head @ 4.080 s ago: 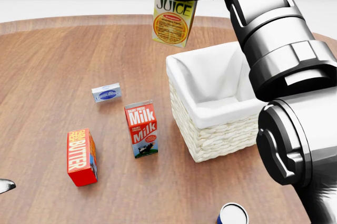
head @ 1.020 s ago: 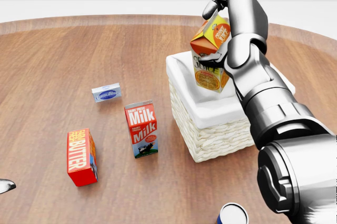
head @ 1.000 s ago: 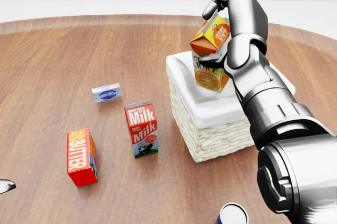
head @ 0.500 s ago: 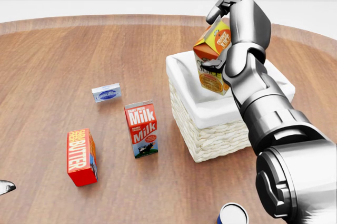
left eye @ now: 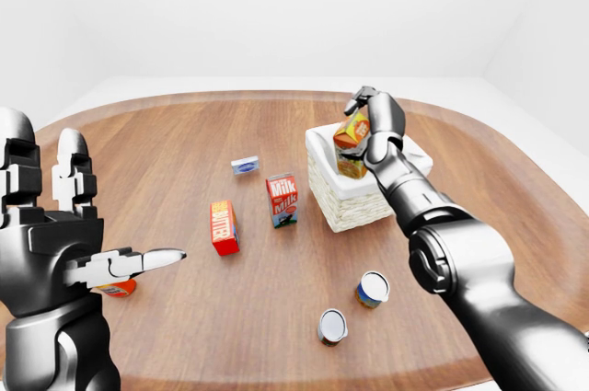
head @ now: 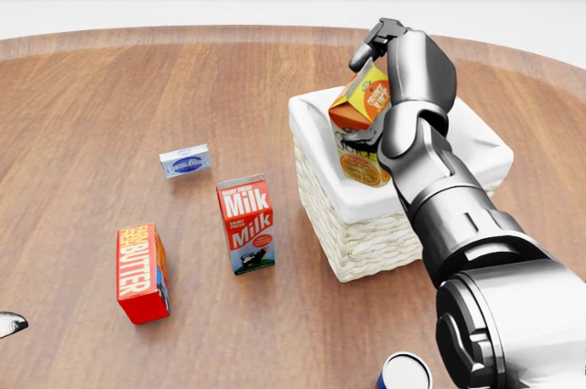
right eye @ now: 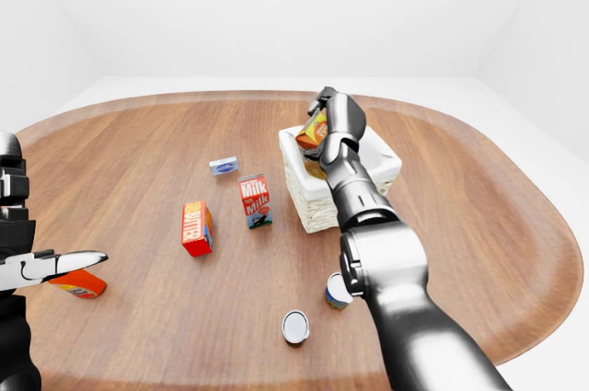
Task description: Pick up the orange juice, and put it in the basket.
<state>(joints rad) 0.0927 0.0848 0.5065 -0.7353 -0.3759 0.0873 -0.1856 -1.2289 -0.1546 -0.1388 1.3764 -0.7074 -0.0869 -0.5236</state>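
Note:
The orange juice carton point(head: 360, 105) is tilted, with its lower half inside the white-lined wicker basket point(head: 359, 244) at the right of the head view. My right hand point(head: 368, 89) is shut on the carton: fingers curl over its orange top and the thumb crosses its printed side. The carton's bottom is hidden by the basket's liner. My left hand point(left eye: 110, 225) is open and empty, held up at the left edge of the left-eye view, far from the basket.
On the round wooden table point(head: 110, 87), a milk carton point(head: 245, 224) stands left of the basket. A red butter box point(head: 142, 272) and a small blue-white box point(head: 185, 161) lie further left. Two cans point(left eye: 373, 288) point(left eye: 331, 327) stand nearer the robot.
My right hand has brought the carton down from high above the table into the basket. In the last half second it sank lower and shifted slightly left.

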